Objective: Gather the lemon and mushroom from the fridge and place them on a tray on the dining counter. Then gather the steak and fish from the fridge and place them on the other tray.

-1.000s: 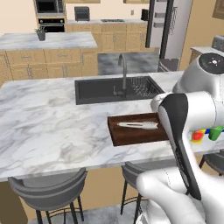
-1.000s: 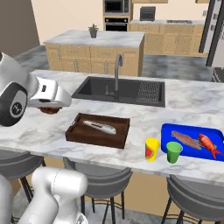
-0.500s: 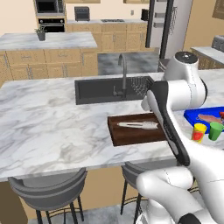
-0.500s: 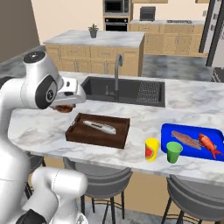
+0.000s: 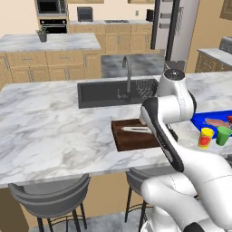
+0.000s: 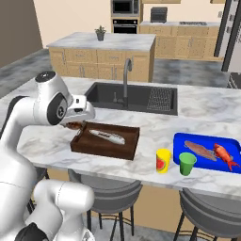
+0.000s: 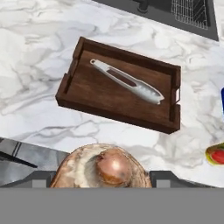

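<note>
One item in my claw (image 7: 103, 175): the mushroom (image 7: 103, 170), tan-brown cap pinched btwn my tips, which stand partway apart around it; it sits right at the claw, low in hand view. The brown tray (image 7: 70, 76) lies ahead & below on the dining counter (image 7: 39, 30), long axis running across my line of approach; metal tongs (image 7: 127, 82) lie diagonal inside it; drop spot looks best on the bare wood near the tray's near-left corner, I'd judge; lemon not made out.

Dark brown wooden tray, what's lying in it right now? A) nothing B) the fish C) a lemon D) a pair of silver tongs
D: a pair of silver tongs lies diagonally inside the dark brown wooden tray; the hand view shows nothing else in it.
</note>
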Robot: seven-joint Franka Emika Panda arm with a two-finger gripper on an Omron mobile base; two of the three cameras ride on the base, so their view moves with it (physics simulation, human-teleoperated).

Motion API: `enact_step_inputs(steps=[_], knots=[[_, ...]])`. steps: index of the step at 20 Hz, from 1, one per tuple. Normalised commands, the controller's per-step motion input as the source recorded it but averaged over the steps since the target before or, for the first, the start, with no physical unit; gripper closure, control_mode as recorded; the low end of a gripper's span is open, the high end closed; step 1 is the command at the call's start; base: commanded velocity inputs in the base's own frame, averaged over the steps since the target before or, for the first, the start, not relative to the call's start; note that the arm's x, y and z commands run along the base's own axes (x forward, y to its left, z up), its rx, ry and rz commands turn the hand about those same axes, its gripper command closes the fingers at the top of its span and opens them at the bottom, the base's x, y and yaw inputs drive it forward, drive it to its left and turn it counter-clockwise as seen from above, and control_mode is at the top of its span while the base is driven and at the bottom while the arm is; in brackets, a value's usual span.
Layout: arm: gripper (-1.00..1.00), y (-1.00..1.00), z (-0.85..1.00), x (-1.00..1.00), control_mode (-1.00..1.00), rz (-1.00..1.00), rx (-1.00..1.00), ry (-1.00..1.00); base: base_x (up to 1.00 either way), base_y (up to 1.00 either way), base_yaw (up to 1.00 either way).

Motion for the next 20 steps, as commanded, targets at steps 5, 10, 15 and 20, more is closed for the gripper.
enact_step_inputs(steps=[5,10,15,20], knots=[[1.0,0.12,-0.37,0.54,-1.0,0.0,-0.02,0.08,0.0,0.0,0.0],[1.0,0.0,-0.31,0.7,-1.0,0.0,0.0,0.11,0.0,0.0,0.0],[1.0,0.0,-0.44,0.64,-1.0,0.0,0.0,0.09,0.0,0.0,0.0],[1.0,0.0,-0.57,0.61,-1.0,0.0,0.0,0.01,0.0,0.0,0.0]])
